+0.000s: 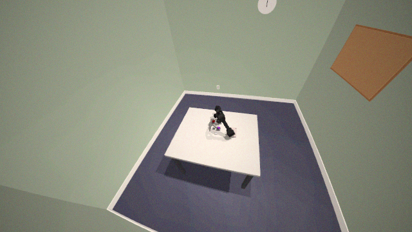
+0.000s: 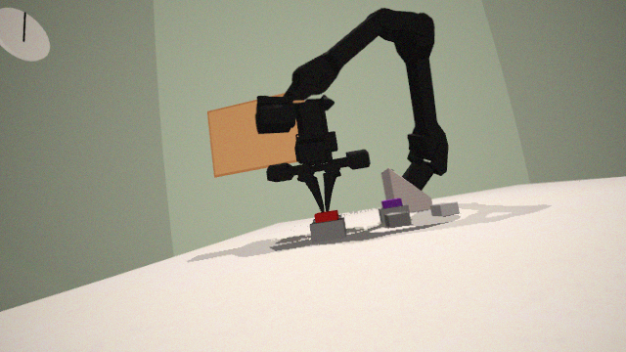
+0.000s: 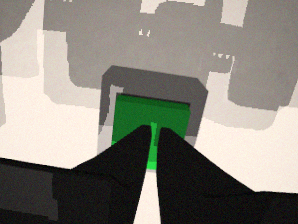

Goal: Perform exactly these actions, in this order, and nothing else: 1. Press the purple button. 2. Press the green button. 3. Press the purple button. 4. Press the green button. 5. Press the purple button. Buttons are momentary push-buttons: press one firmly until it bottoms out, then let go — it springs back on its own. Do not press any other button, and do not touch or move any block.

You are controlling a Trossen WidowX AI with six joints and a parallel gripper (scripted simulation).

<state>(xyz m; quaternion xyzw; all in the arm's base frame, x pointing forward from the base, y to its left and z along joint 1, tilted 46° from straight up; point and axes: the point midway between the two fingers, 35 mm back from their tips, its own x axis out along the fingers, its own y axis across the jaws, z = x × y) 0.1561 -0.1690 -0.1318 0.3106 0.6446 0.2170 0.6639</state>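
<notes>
My gripper (image 3: 153, 136) (image 2: 324, 206) is shut and empty, pointing straight down. In the wrist view its tips rest at the middle of the green button (image 3: 133, 115), which sits in a grey housing (image 3: 115, 82); I cannot tell whether they press it. In the exterior view the green button is hidden behind the red button (image 2: 327, 216) (image 1: 213, 121), and the fingertips end just behind that red cap. The purple button (image 2: 391, 203) (image 1: 218, 128) stands to the right of the gripper, apart from it.
A grey wedge block (image 2: 398, 188) stands just behind the purple button and a small grey block (image 2: 445, 209) lies to its right, near the arm's base. All stand on the white table (image 2: 440, 293) (image 1: 199, 151). The arm (image 1: 223, 122) arches above them.
</notes>
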